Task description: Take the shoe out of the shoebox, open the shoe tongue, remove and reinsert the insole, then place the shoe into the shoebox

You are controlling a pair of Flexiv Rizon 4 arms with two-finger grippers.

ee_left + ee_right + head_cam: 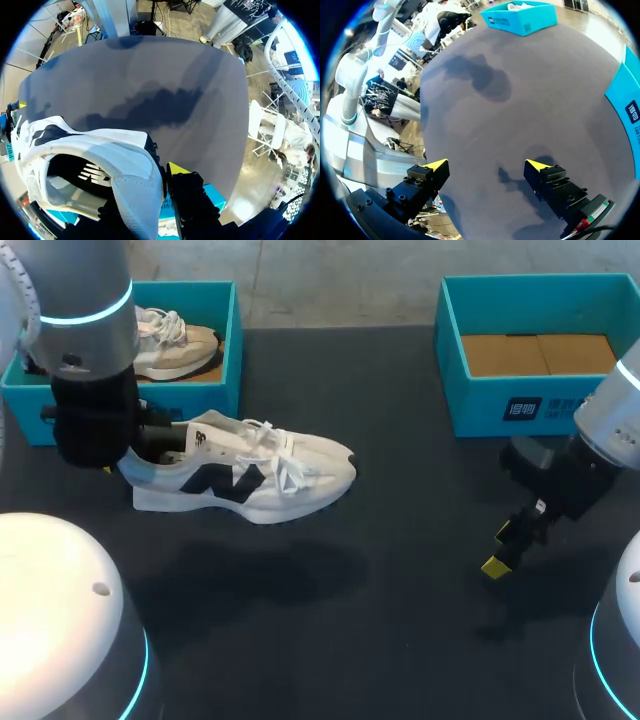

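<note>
The shoe (240, 475) is white with a large dark letter-shaped logo on its side. A smaller dark mark sits near the collar, too small to read. In the left wrist view a white logo shows on the dark insole (75, 172) inside the shoe.

The right box (540, 390) is at 1 o'clock on the table (400, 620). Its front wall has a dark square label (522, 408) with small print beside it, which cannot be made out. The same label shows on this box's wall in the right wrist view, at 3 o'clock of the right gripper.

The shoe is at 9 o'clock on the table. It is held above the surface, and its shadow lies below it toward 6 o'clock. The toe points to 3 o'clock and the heel to 9 o'clock. The left gripper (125, 455) clamps the heel. In the left wrist view one yellow-tipped finger (176, 169) presses the outside of the heel wall. The other finger is hidden by the heel.

The left box (232, 350) is at 11 o'clock, just behind the held shoe. A second shoe (175, 340), pale with white laces, lies in it.

The right gripper (505, 550) hangs over bare table at 4 o'clock, well apart from the shoe. Its fingers are spread wide with nothing between them.
</note>
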